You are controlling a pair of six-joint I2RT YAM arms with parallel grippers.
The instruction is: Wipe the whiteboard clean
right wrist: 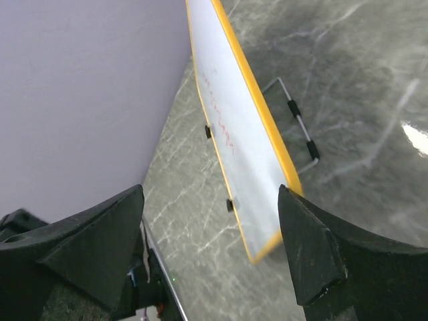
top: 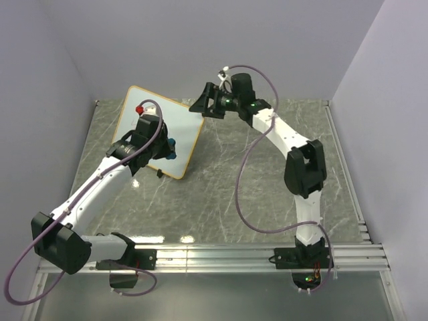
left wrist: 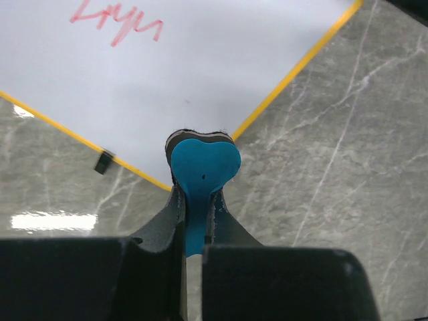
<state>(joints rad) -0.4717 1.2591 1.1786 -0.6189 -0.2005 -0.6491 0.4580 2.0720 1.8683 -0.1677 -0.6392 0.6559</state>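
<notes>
The whiteboard stands tilted at the far left of the table, close to the left wall. The right wrist view shows it nearly edge-on, with a wire stand behind it. We see faint red scribbles on its white face, a yellow-orange frame, and small black clips along one edge.

The left gripper hangs over the board's lower part, its jaws closed tight on a blue eraser. The eraser's rounded end sits at the board's near corner, well apart from the scribbles; we cannot tell whether it touches the surface.

The right gripper is at the board's right corner with its jaws spread wide and nothing between them. The board's edge lies ahead of the gap, and we see no contact.
</notes>
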